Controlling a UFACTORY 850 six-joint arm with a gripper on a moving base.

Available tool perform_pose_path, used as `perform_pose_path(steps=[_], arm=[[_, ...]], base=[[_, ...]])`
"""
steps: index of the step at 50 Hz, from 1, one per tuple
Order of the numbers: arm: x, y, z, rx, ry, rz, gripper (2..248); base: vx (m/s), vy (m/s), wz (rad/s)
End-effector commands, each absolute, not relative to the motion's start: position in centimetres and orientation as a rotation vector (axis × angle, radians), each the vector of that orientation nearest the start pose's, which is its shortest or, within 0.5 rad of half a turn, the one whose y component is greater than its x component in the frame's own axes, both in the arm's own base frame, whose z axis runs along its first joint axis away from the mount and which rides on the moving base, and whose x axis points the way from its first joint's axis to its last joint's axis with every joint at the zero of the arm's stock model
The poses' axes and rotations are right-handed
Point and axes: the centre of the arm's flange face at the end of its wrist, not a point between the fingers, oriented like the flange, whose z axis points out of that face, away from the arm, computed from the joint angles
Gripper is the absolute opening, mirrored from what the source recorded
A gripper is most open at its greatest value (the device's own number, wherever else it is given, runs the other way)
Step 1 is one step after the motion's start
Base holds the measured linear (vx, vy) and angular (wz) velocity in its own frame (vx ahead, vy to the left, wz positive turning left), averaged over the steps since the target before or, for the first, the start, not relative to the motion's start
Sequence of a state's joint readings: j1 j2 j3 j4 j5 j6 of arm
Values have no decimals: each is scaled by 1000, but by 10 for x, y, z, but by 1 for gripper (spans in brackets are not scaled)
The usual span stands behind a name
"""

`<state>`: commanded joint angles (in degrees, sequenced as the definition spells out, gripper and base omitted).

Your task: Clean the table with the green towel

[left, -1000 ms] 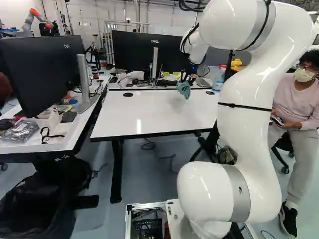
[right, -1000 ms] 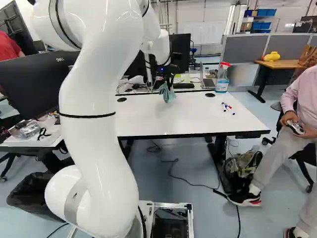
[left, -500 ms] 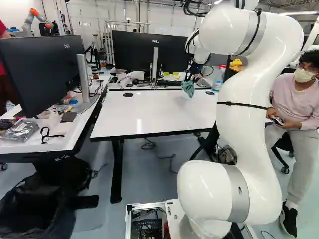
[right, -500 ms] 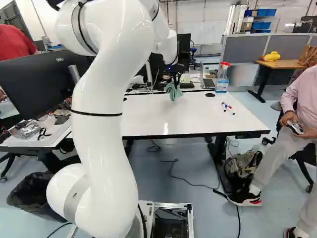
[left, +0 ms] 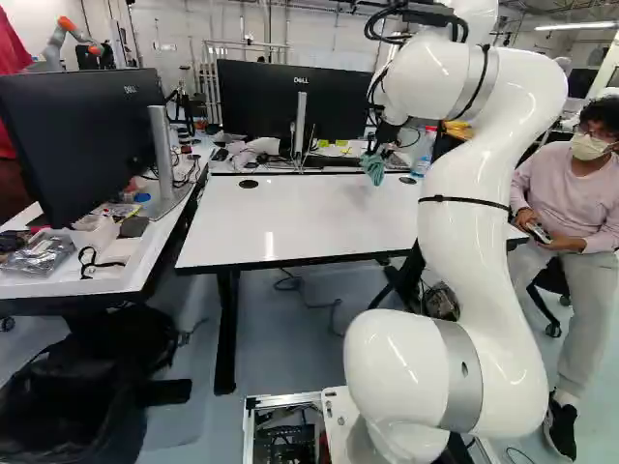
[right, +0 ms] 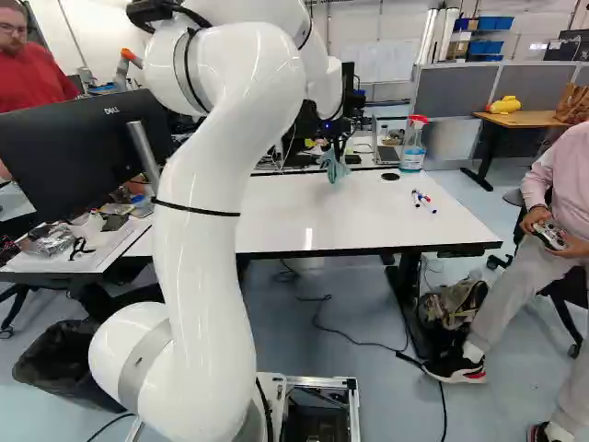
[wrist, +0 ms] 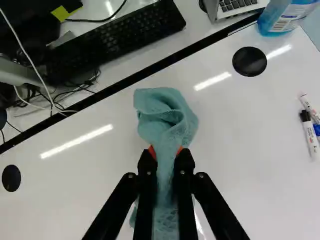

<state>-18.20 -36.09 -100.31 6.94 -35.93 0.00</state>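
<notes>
Near the far edge of the white table (left: 290, 222), my gripper (left: 372, 150) holds the green towel (left: 374, 169); in the right base view the towel (right: 333, 166) hangs below the gripper (right: 337, 147). Seen from the wrist, the gripper (wrist: 166, 152) has its orange pads pinching the bunched towel (wrist: 165, 117) from both sides, with cloth bulging ahead of the fingers and trailing between them. Whether the cloth touches the tabletop I cannot tell.
Several markers (right: 421, 201) lie on the table's right part. A spray bottle (right: 413, 145) stands at its far right corner. Beyond the far edge are a keyboard (wrist: 115, 40), a laptop (wrist: 235, 7) and monitors (left: 290, 101). Another robot (left: 68, 39) stands far behind.
My arm has swung to the right over the table's far side, carrying the towel along in the gripper. The base, table and markers have stayed put.
</notes>
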Motion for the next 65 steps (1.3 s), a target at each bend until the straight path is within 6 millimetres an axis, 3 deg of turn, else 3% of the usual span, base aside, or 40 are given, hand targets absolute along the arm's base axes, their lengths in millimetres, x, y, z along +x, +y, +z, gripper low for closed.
perform_pose_path(steps=[18,19,23,24,28,29,33,34,39,40,44,45,65], arm=[[694,-228,549,-2966,611,-792,55],[694,-228,549,-2966,611,-792,86],[694,-228,549,-2966,611,-792,86],[694,-228,549,-2966,611,-792,120],[694,-228,549,-2966,611,-792,120],[694,-228,549,-2966,611,-792,155],[694,-228,549,-2966,611,-792,155],[694,-228,549,-2966,611,-792,192],[694,-228,549,-2966,611,-792,192],[694,-228,549,-2966,611,-792,229],[694,-228,549,-2966,611,-792,229],[694,-228,549,-2966,611,-792,247],[692,-218,549,-2969,592,-783,247]], base=[[0,0,0],[0,0,0],[0,0,0],[0,0,0],[0,0,0],[0,0,0],[0,0,0],[0,0,0],[0,0,0],[0,0,0],[0,0,0],[0,0,0],[0,0,0]])
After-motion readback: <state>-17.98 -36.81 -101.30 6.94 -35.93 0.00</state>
